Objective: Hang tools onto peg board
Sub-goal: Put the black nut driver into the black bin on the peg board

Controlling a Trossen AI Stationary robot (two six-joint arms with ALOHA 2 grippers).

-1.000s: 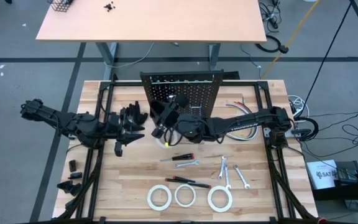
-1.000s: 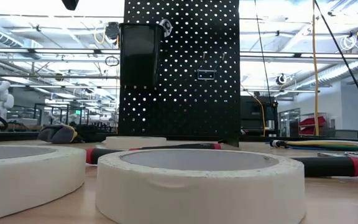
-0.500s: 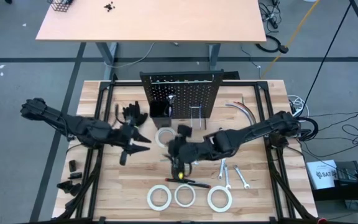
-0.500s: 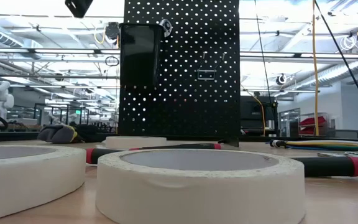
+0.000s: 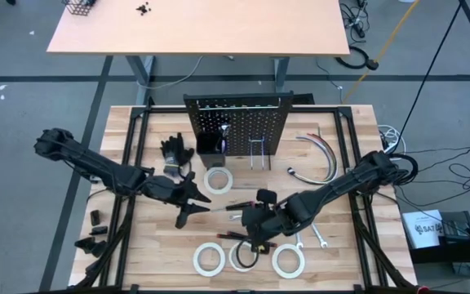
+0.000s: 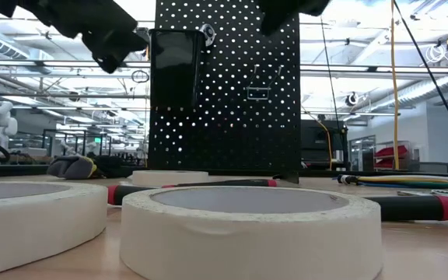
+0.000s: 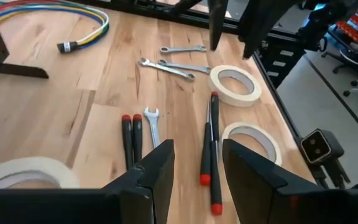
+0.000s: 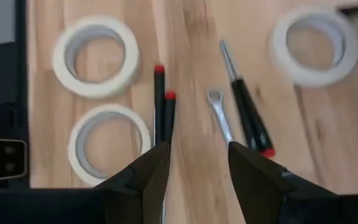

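Wooden slats are forming the table top (image 5: 149, 245), and behind it a bright workshop with ceiling lights is showing in the low view. At the far middle of the table the black peg board (image 5: 239, 122) is standing upright, with a small black bin (image 6: 175, 66) hanging on its left side and metal hooks (image 5: 257, 151) sticking out about halfway up.

Tools are lying on the wood. One white tape roll (image 5: 218, 180) is sitting just in front of the board, and three more (image 5: 209, 259) are lining up along the near edge. Red-and-black screwdrivers (image 7: 211, 152) are lying among them, with small silver wrenches (image 7: 166, 65) to the right. Black gloves (image 5: 175, 152) are resting left of the board, and curved hoses (image 5: 321, 159) are lying at the far right.

Reaching in from the left, the left gripper (image 5: 192, 206) is hovering over the middle of the table, its fingers (image 7: 157, 171) standing partly apart and holding nothing. Coming in from the right, the right gripper (image 5: 255, 239) is hovering above the screwdrivers beside the near tape rolls, its fingers (image 8: 148, 171) likewise parted and empty.
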